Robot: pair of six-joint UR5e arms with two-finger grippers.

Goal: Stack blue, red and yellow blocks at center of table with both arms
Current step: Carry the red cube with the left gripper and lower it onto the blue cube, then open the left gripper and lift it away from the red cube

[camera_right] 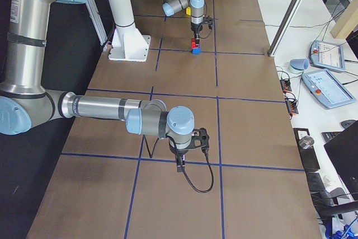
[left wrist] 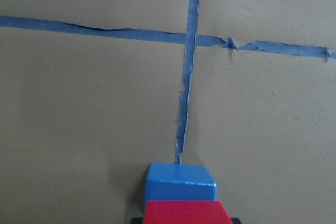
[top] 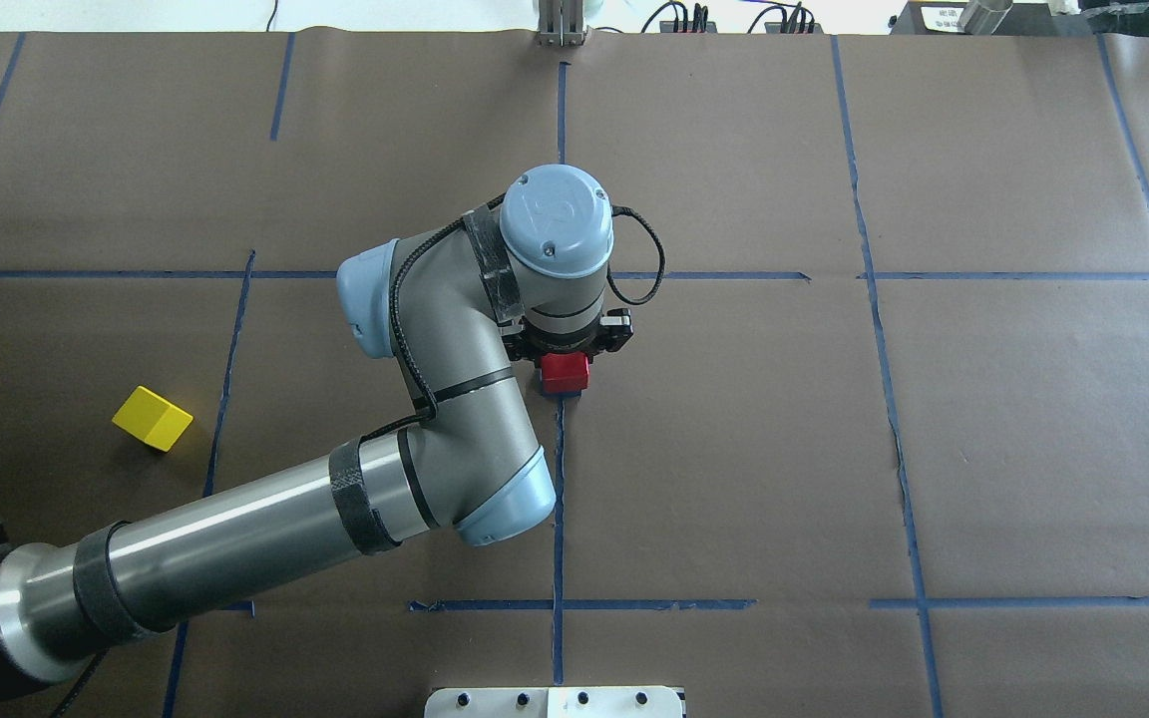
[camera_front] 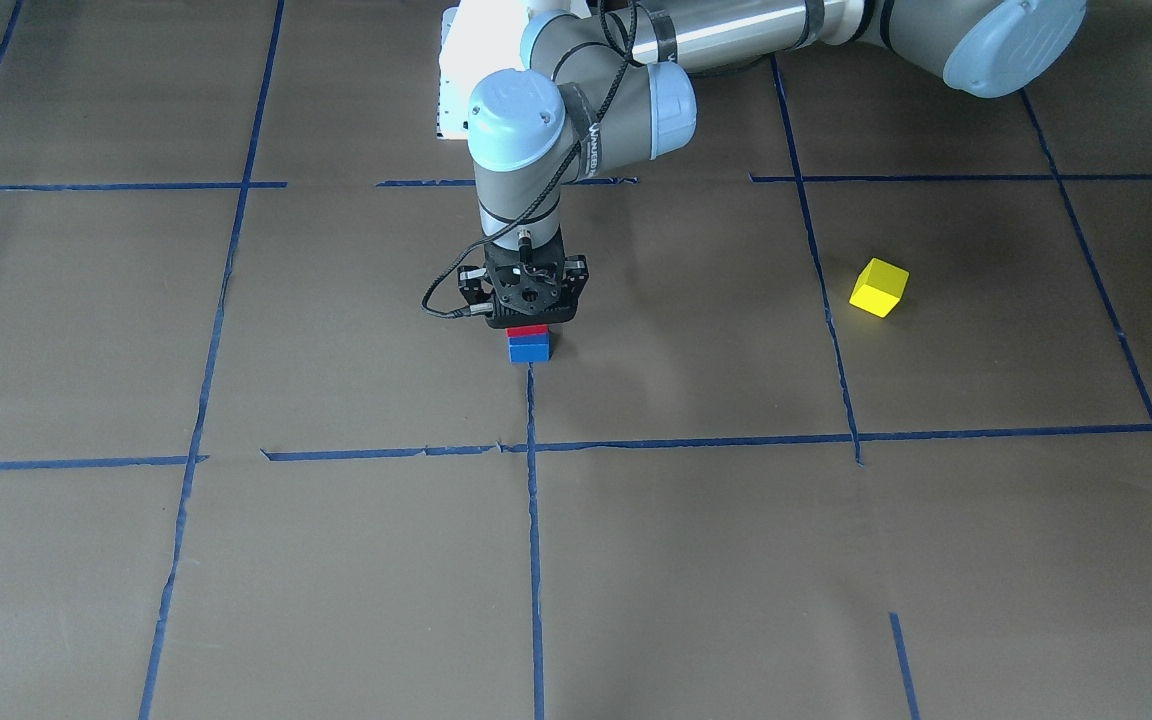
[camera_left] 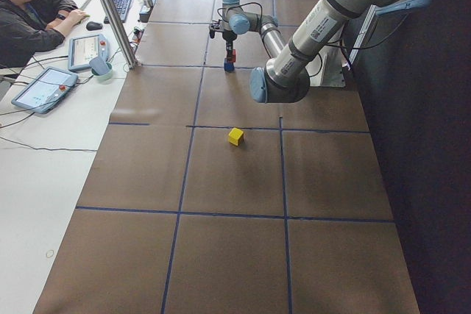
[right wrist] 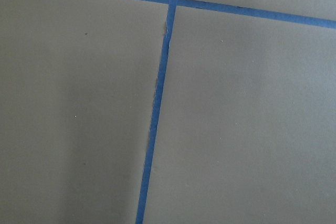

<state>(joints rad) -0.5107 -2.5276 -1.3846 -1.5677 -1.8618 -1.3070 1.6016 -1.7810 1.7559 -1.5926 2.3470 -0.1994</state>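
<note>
Left end effector (camera_front: 528,320) is down at the middle of the worktop (camera_front: 836,560), right over the red block (camera_front: 527,331). That block rests squarely on top of the blue block (camera_front: 528,349). The little stack sits at the end of a blue tape line (camera_front: 534,500). The end effector covers the top of the red block, and it's squeezing it. The yellow block (camera_front: 879,288) sits alone on the worktop, turned at an angle to the tape grid, well off to the robot's left of the stack. The right end effector (camera_right: 182,163) points down near a tape line, far from the stack. Only the side view catches it, so I can't tell whether it's wide or narrow.
</note>
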